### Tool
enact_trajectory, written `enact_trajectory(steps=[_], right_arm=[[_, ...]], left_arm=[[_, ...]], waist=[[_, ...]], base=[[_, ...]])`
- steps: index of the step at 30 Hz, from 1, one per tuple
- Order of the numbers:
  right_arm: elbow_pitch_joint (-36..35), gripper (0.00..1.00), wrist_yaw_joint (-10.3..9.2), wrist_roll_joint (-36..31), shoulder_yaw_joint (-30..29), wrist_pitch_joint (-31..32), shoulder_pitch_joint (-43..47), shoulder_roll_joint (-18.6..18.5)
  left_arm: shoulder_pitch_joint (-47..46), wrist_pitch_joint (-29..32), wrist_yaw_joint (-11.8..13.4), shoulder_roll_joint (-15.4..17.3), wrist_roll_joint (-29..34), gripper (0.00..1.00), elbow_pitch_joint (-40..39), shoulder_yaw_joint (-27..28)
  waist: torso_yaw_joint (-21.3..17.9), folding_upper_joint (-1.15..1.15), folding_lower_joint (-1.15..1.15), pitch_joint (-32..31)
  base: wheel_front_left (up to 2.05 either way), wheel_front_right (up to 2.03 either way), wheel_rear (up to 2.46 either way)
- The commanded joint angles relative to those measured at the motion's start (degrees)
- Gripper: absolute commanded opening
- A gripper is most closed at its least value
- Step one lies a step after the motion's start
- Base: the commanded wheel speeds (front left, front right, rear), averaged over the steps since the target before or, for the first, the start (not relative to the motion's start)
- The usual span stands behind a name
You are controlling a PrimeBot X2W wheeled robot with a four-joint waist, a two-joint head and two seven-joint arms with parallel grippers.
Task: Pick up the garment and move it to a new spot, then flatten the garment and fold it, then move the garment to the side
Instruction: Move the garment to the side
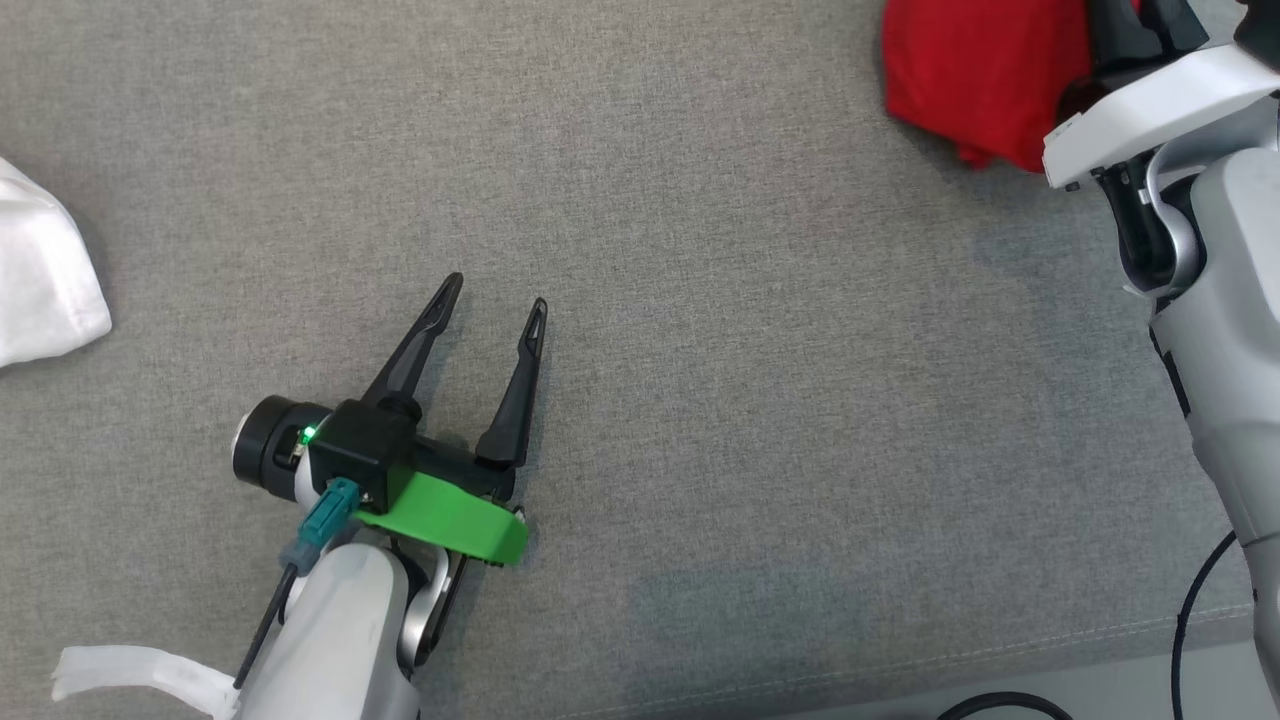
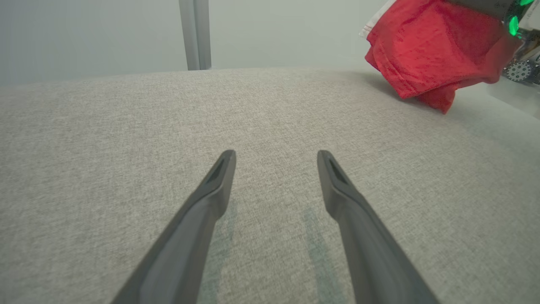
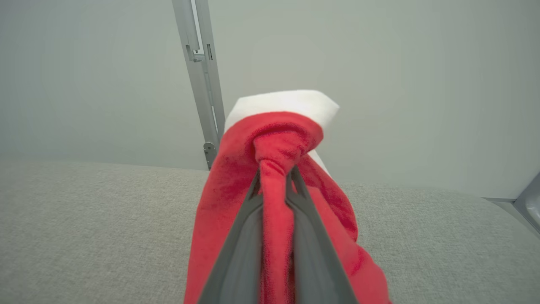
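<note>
The garment (image 1: pixel 980 80) is red cloth, bunched at the far right of the grey fabric surface (image 1: pixel 700 300). My right gripper (image 3: pixel 273 175) is shut on a twisted fold of the garment (image 3: pixel 274 211), which drapes down both sides of its fingers. From the left wrist view the garment (image 2: pixel 430 46) hangs lifted, its lowest corner close to the surface. My left gripper (image 1: pixel 497 290) stands open at the lower left, low over bare fabric, with nothing between its fingers (image 2: pixel 219 177).
White cloth (image 1: pixel 40 270) lies at the left edge. A white piece (image 3: pixel 282 103) shows behind the red garment. A metal post (image 3: pixel 202 80) rises behind the surface before a pale wall. The front seam (image 1: pixel 900 660) and a black cable (image 1: pixel 1000 705) are at the bottom.
</note>
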Motion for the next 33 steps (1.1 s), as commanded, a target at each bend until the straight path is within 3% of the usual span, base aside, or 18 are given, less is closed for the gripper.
enact_trajectory(steps=[1, 5, 9, 16, 24, 25, 26, 30, 33], right_arm=[[-1.36, 0.00, -0.04, 2.04, -0.61, -0.16, 1.69, 0.09], [0.18, 0.00, -0.04, 5.31, -0.53, -0.16, 3.98, -1.39], [10.67, 0.00, -0.03, 6.83, -1.85, -0.15, 4.26, -4.70], [21.55, 0.00, -0.05, 3.21, -7.06, -0.16, 1.71, -8.89], [26.05, 0.00, -0.06, -3.80, -14.58, -0.16, -0.34, -10.90], [26.50, 0.45, -0.06, -4.79, -15.75, -0.16, -0.70, -11.23], [26.48, 1.00, -0.06, -5.69, -16.84, -0.16, -1.21, -11.44], [24.06, 1.00, -0.06, -12.11, -23.95, -0.16, -2.09, -13.22], [20.31, 1.00, -0.06, -17.09, -31.20, -0.16, -0.80, -11.91]], left_arm=[[0.81, 0.06, 0.14, 0.42, -0.06, 1.00, 0.07, 0.22], [1.48, 0.06, 0.14, 0.65, 0.05, 1.00, -0.19, 0.19], [0.84, 0.06, 0.14, 0.88, 0.51, 1.00, -0.47, 0.03], [0.55, 0.04, 0.14, 1.17, 1.14, 1.00, -1.62, 1.04], [0.23, 0.04, 0.14, 0.93, 1.39, 1.00, -1.84, 0.92], [0.18, 0.04, 0.14, 0.98, 1.35, 1.00, -1.77, 0.88], [0.15, 0.04, 0.14, 1.06, 1.33, 1.00, -1.68, 0.85], [0.00, 0.04, 0.14, 1.02, 1.30, 1.00, -1.23, 0.94], [0.19, 0.04, 0.14, 0.60, 1.00, 1.00, -0.95, 1.14]], waist=[[-0.24, 0.00, -0.01, -1.38], [-0.06, 0.00, -0.01, -1.36], [1.12, 0.00, -0.01, 0.05], [2.21, 0.00, -0.01, 1.34], [2.35, 0.00, -0.01, 1.69], [2.35, 0.00, -0.01, 1.71], [2.33, 0.00, -0.01, 1.73], [2.35, 0.00, -0.01, 1.56], [2.64, 0.00, -0.01, 0.48]], base=[[0.00, 0.00, 0.00], [0.00, 0.00, 0.00], [0.00, 0.00, 0.00], [0.00, 0.00, 0.00], [0.00, 0.00, 0.00], [0.00, 0.00, 0.00], [0.00, 0.00, 0.00], [0.00, 0.00, 0.00], [0.00, 0.00, 0.00]])
